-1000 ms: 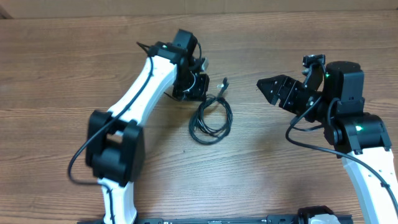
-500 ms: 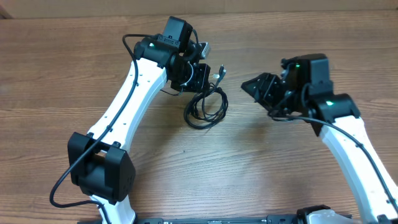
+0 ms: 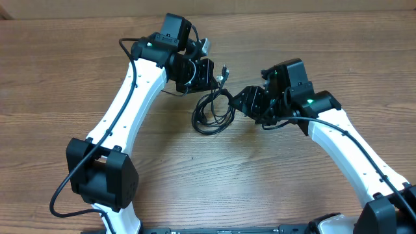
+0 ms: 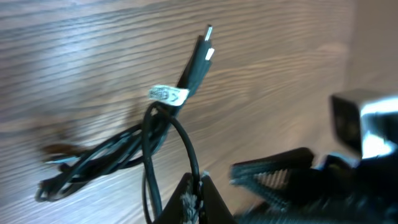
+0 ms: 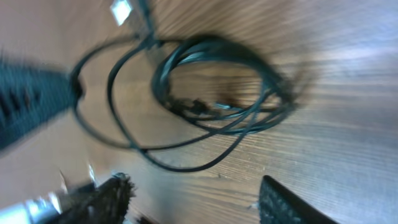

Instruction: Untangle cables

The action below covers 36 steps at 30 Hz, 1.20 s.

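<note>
The cables (image 3: 214, 114) are thin black cords looped together, hanging above the wooden table, with a plug end (image 3: 224, 71) sticking up at the top. My left gripper (image 3: 207, 81) is shut on one strand at the bundle's upper left; in the left wrist view the jaws (image 4: 194, 190) pinch a cord, and the plug ends with a white tag (image 4: 169, 94) rise beyond. My right gripper (image 3: 242, 104) is open just right of the coil, apart from it. In the right wrist view the coil (image 5: 211, 106) lies ahead of the open jaws (image 5: 193, 193).
The wooden table (image 3: 58, 78) stretches to both sides of the arms. The thicker black arm cables run along the left arm (image 3: 127, 49) and the right arm (image 3: 305, 120).
My right gripper has moved left, from well right of the coil to just beside it. My left gripper has shifted slightly up and left, still holding the cord; the coil moved a little with it.
</note>
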Each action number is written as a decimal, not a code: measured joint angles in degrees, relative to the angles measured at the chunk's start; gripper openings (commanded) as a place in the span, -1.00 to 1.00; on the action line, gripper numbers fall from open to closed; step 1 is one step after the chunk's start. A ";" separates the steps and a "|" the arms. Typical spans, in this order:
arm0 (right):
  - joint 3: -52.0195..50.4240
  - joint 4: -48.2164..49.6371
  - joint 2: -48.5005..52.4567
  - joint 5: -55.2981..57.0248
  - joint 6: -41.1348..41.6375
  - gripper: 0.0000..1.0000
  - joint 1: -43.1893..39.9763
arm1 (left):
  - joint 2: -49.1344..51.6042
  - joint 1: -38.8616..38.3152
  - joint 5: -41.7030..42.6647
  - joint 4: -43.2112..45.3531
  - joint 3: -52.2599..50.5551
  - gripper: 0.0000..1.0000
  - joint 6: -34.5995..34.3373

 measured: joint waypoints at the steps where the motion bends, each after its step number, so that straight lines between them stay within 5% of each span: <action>1: 0.00 0.35 0.02 -1.07 -2.71 0.36 0.07 | 0.00 0.13 1.01 0.76 0.00 -0.92 -1.33; 10: 0.00 3.69 0.00 -10.84 -21.86 0.46 0.04 | 0.00 0.74 8.48 4.61 0.00 -0.92 -10.16; 20: 0.00 6.01 0.28 -6.14 -26.86 0.25 0.31 | 0.00 0.74 10.38 4.59 0.00 -0.91 -13.11; 30: 0.00 8.57 2.99 0.17 -21.20 0.21 -0.74 | 0.00 0.74 8.04 2.12 0.00 -0.92 -4.87; 36: -0.02 11.32 3.04 4.46 -8.41 0.05 -0.85 | 0.00 0.74 6.64 1.38 0.00 -0.91 -1.33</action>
